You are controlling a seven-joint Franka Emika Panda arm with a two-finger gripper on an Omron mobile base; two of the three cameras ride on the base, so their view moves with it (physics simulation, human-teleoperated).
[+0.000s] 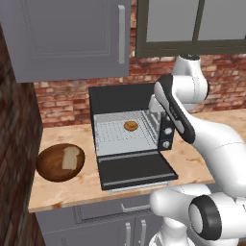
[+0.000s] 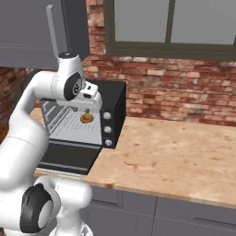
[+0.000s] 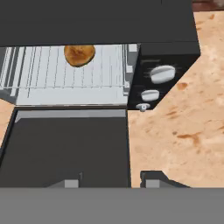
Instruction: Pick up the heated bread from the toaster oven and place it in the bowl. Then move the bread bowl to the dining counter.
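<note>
Step in hand, as I read it: the approach to the pick, nothing grasped yet. My gripper point(image 3: 111, 180) hangs in front of the toaster oven point(image 1: 126, 137), above the front right corner of its dropped-down door point(image 3: 65, 148), well short of the cavity. My fingertips point(image 3: 153, 178) stand apart with plain air between them, pinching nothing; how wide the gap is for this bun I can't judge from here. The heated bread point(image 3: 79, 54) sits on the wire rack point(image 1: 122, 132) inside the oven, toward the back, up and left of me in the hand view, apart from the walls. The bowl point(image 1: 60, 162) rests on the wood counter point(image 2: 170, 152) left of the oven, just beside the open door, and a pale toast slice point(image 1: 70, 157) lies in it already. Knobs point(image 3: 162, 73) are on the oven's right face, near my line of travel. Next move calls for going forward and left over the door, then in under the top of the oven, lining my fingers either side of the bun before closing. Risk, by my guess: clipping the door or the oven's roof on the way in, or pushing the bun back along the rack. Dining counter leg not begun.
</note>
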